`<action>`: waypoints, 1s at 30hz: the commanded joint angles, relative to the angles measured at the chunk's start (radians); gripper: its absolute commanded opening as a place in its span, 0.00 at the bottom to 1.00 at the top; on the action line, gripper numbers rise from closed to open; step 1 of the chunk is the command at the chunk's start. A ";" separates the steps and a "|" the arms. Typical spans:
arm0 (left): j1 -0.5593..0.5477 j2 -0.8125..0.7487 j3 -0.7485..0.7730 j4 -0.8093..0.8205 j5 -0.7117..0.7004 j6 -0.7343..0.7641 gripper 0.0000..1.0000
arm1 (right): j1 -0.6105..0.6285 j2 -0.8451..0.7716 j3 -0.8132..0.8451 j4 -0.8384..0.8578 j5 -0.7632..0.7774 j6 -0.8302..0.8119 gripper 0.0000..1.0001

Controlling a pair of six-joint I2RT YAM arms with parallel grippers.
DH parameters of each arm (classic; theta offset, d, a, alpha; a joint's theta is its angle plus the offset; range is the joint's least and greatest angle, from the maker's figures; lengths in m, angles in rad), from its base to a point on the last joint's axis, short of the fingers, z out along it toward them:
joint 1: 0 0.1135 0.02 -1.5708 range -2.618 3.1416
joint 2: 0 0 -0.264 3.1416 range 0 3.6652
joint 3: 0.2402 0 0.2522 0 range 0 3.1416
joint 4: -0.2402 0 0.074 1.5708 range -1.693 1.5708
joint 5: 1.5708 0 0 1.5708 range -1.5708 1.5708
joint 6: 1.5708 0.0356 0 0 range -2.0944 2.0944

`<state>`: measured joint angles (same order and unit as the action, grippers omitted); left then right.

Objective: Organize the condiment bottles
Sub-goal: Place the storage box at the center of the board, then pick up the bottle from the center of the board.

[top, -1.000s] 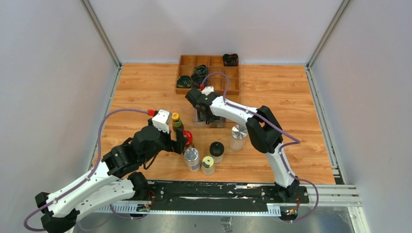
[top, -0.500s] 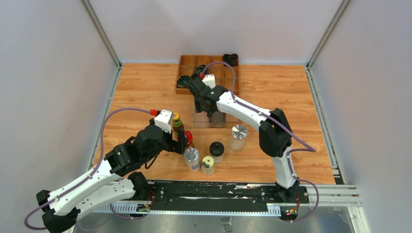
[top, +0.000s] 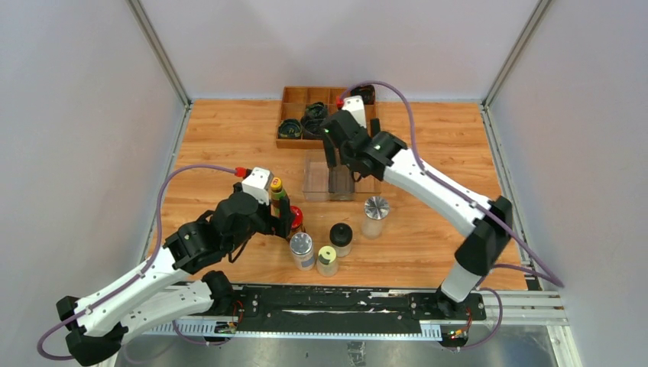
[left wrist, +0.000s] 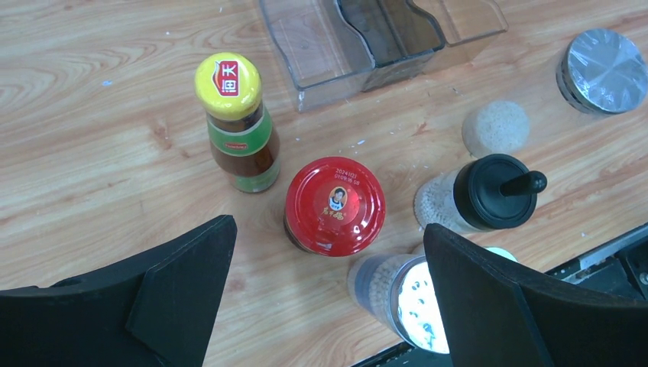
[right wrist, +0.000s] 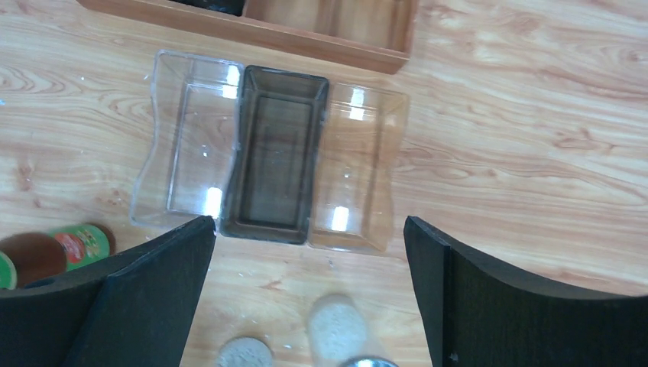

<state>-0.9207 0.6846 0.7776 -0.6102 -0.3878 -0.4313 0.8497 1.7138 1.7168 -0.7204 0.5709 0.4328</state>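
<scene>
Hovering over the cluster, my left gripper point(left wrist: 328, 248) had its fingers spread wide, holding nothing; the red-capped jar point(left wrist: 335, 200) stood between them, apart from both. Yellow-capped bottle point(left wrist: 233, 115) sat just ahead of one finger, black-capped bottle point(left wrist: 489, 191) and a shaker-lid jar point(left wrist: 405, 294) close by the other. Risk as I judged it: closing in could clip a neighbour and tip it. Right gripper point(right wrist: 306, 252), likewise spread and empty, hung above the clear tray point(right wrist: 191, 153); bumping that would shift the drop spot.
</scene>
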 commanded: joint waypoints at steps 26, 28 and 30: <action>-0.009 -0.125 0.063 -0.058 0.149 -0.103 0.99 | 0.084 -0.850 -0.714 -0.049 -0.152 -0.111 1.00; -0.009 -0.141 0.061 -0.061 0.143 -0.100 1.00 | 0.111 -0.837 -0.728 -0.054 -0.154 -0.122 1.00; -0.009 -0.149 0.047 -0.071 0.114 -0.094 1.00 | 0.126 -0.822 -0.744 -0.051 -0.149 -0.127 1.00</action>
<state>-0.9207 0.5541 0.8135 -0.6613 -0.2756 -0.5060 0.9363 0.8719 1.0107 -0.7338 0.4324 0.3378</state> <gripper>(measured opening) 0.996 0.999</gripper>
